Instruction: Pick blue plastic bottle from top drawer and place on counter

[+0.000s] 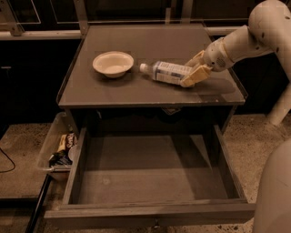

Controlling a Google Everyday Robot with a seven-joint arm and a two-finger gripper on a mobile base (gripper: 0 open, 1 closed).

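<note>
Speckled floor (pixel 255 136); dark back wall (pixel 136 11)
</note>
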